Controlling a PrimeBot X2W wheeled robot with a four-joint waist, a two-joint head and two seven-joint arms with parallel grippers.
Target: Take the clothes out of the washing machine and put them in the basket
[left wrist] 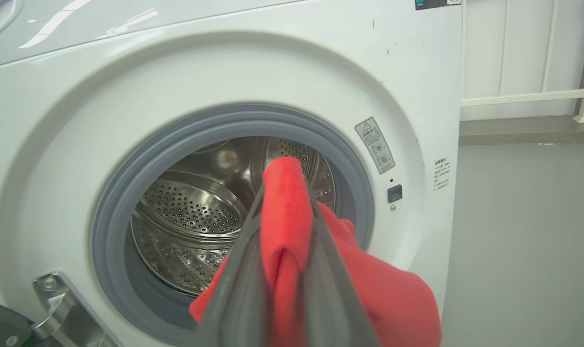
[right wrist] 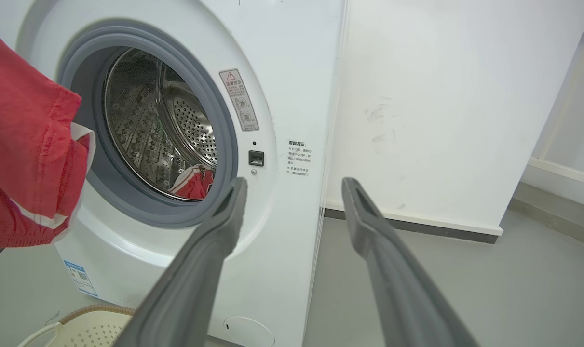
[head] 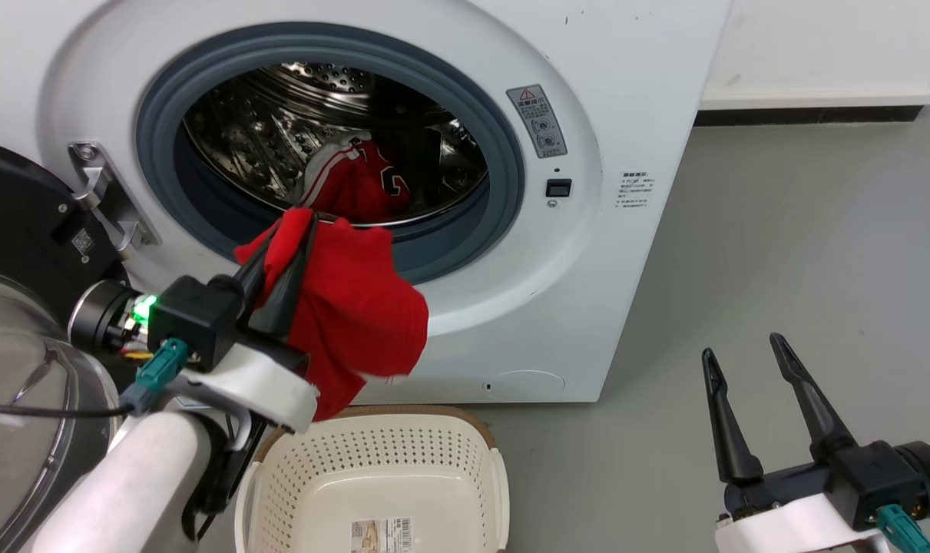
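Red garment [head: 357,307]: head view, it hangs from the clenched left tool [head: 305,224] outside the washing machine [head: 587,230] porthole, just above the basket [head: 434,418] rear rim; a jersey [head: 357,184] lies inside. Left wrist view: cloth pinched between fingers [left wrist: 243,289], hem cut off. Right wrist view: right tool [right wrist: 294,183] spread, empty, farther off.

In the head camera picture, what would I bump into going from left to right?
Washing machine door → left gripper clamping a red garment → warning sticker → right gripper.
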